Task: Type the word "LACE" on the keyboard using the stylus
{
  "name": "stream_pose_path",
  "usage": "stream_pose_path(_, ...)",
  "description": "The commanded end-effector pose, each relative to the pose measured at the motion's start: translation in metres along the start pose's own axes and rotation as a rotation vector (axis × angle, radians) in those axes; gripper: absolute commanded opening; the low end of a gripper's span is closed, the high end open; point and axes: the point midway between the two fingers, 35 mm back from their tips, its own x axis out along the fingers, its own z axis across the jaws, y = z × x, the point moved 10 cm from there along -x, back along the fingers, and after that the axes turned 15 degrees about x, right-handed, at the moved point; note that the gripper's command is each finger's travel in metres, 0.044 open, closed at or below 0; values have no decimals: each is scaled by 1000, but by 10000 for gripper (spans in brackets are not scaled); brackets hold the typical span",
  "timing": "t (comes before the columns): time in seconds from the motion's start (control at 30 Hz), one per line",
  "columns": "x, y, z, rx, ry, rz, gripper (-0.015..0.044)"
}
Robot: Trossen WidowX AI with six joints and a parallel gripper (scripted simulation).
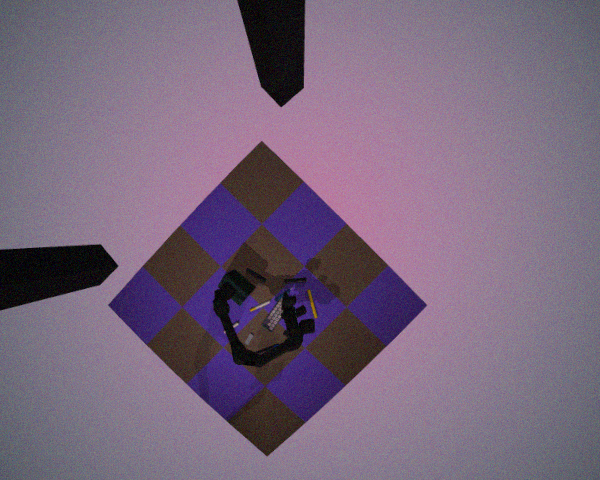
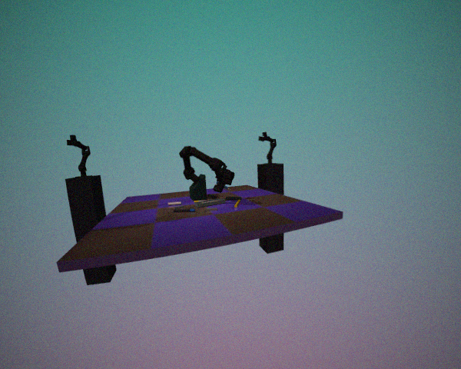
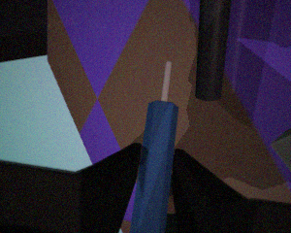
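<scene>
My gripper (image 3: 157,153) (image 1: 289,303) (image 2: 220,185) is shut on the blue stylus (image 3: 158,146). The stylus's thin pale tip (image 3: 166,80) points ahead over a brown square of the checkered desk (image 3: 136,73). In the overhead view the stylus (image 1: 281,295) shows as a short blue streak at the far end of the small grey keyboard (image 1: 273,316), and the gripper hangs over that end. In the side view the keyboard (image 2: 209,203) lies flat on the desk below and in front of the gripper, which is above the desk surface. No key is visible in the wrist view.
A dark cylinder (image 3: 210,49) lies just right of the stylus tip. A pale teal surface (image 3: 29,121) fills the left of the wrist view. A yellow pencil (image 1: 312,303) (image 2: 237,204), a yellow-white pen (image 1: 259,306) and other small sticks lie around the keyboard. The arm's base (image 1: 236,286) stands to the left.
</scene>
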Motion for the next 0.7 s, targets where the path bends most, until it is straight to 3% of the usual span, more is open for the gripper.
stream_pose_path(0.0, -11, 0, -9, 151, -41, -21, 0)
stream_pose_path(0.67, -50, 12, -64, 951, -239, -19, 0)
